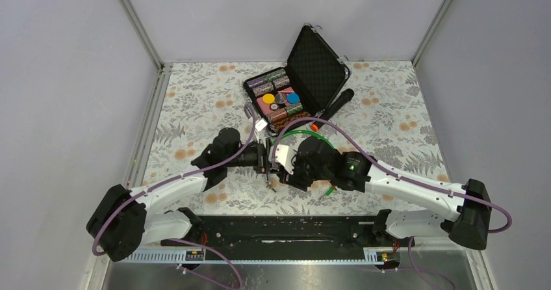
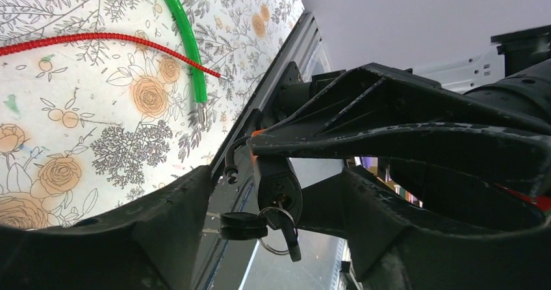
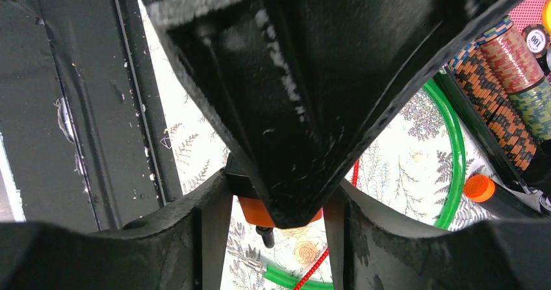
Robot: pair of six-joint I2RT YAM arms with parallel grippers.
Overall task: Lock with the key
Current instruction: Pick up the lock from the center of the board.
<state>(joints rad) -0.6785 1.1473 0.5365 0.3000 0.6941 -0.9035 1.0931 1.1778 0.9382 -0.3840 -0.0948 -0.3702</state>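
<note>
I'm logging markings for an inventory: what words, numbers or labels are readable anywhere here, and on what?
"100", seen upside down, on a round chip in the open case, right wrist view.
On the other chips: any print is too small to read.
On the lock: no readable text shows.

green cable (image 2: 185, 39): glossy smooth plastic | red cord (image 2: 97, 38): ribbed | tablecloth (image 2: 65, 108): matt

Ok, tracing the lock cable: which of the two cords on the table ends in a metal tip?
The thick green cable: its end carries a silvery tip. The thin red cord crossing it simply ends.
</note>
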